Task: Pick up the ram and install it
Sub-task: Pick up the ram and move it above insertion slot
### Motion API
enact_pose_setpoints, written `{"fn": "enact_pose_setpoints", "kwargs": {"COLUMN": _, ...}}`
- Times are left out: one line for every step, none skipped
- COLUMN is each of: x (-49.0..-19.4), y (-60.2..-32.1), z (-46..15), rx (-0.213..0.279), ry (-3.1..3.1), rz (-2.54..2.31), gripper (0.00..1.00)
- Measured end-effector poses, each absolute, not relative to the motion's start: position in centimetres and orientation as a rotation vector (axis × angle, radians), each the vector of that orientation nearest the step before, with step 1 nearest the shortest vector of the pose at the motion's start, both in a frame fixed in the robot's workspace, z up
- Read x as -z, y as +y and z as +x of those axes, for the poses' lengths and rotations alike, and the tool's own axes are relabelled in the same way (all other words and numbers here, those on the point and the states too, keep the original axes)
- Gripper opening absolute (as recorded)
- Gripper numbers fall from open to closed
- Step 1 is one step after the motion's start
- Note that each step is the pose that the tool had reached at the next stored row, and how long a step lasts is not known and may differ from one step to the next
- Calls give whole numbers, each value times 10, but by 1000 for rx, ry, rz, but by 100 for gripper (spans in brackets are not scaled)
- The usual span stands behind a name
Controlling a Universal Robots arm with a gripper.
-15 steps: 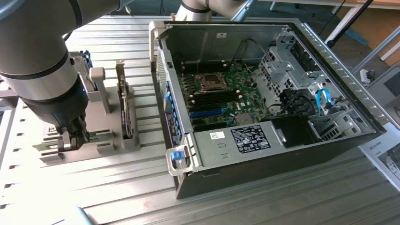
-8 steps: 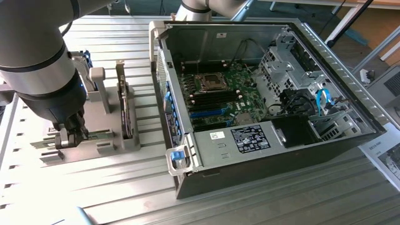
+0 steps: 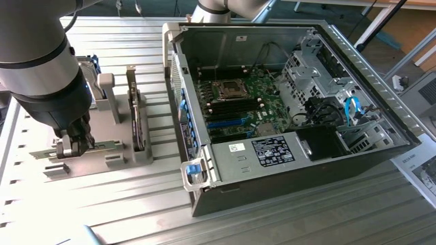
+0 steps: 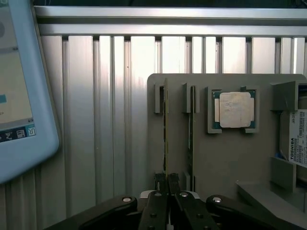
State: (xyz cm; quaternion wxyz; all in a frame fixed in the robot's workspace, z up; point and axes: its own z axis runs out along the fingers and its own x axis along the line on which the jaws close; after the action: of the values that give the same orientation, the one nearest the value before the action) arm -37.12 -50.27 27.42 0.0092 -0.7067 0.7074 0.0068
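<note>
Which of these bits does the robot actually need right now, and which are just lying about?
For the job:
- the ram, pinched in the gripper
- the open computer's motherboard

Just lying about:
- second memory stick
- processor chip
- hard drive
- tablet screen

Ram [image 4: 165,124] ends sticking out on both sides of the hand [image 4: 167,179]
</note>
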Motion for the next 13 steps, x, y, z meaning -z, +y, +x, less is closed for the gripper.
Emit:
{"fn": "enact_pose_setpoints", "kwargs": {"x": -275, "y": -503, "z": -371, "rx": -21, "ry": 2209, "rz": -2207, "gripper": 12}}
{"fn": "enact_pose_setpoints", "kwargs": {"x": -277, "y": -503, "z": -371, "rx": -21, "ry": 2209, "rz": -2207, "gripper": 12}}
{"fn": "enact_pose_setpoints", "kwargs": {"x": -278, "y": -503, "z": -371, "rx": -21, "ry": 2209, "rz": -2207, "gripper": 12}}
{"fn": "enact_pose_setpoints", "kwargs": {"x": -279, "y": -503, "z": -371, "rx": -21, "ry": 2209, "rz": -2207, "gripper": 12}}
{"fn": "enact_pose_setpoints", "kwargs": {"x": -281, "y": -503, "z": -371, "rx": -21, "ry": 2209, "rz": -2207, "gripper": 12}}
{"fn": "enact_pose_setpoints", "kwargs": {"x": -282, "y": -503, "z": -371, "rx": -21, "ry": 2209, "rz": -2207, "gripper": 12}}
{"fn": "enact_pose_setpoints", "kwargs": {"x": -284, "y": -503, "z": -371, "rx": -21, "ry": 2209, "rz": -2207, "gripper": 12}}
{"fn": "enact_pose_setpoints", "kwargs": {"x": -285, "y": -503, "z": -371, "rx": -21, "ry": 2209, "rz": -2207, "gripper": 12}}
{"fn": "enact_pose_setpoints", "kwargs": {"x": -286, "y": -503, "z": -371, "rx": -21, "ry": 2209, "rz": -2207, "gripper": 12}}
{"fn": "enact_pose_setpoints", "kwargs": {"x": -288, "y": -503, "z": -371, "rx": -21, "ry": 2209, "rz": -2207, "gripper": 12}}
{"fn": "enact_pose_setpoints", "kwargs": {"x": -289, "y": -503, "z": -371, "rx": -21, "ry": 2209, "rz": -2207, "gripper": 12}}
{"fn": "enact_pose_setpoints", "kwargs": {"x": -290, "y": -503, "z": -371, "rx": -21, "ry": 2209, "rz": -2207, "gripper": 12}}
{"fn": "enact_pose_setpoints", "kwargs": {"x": -291, "y": -503, "z": -371, "rx": -21, "ry": 2209, "rz": -2207, "gripper": 12}}
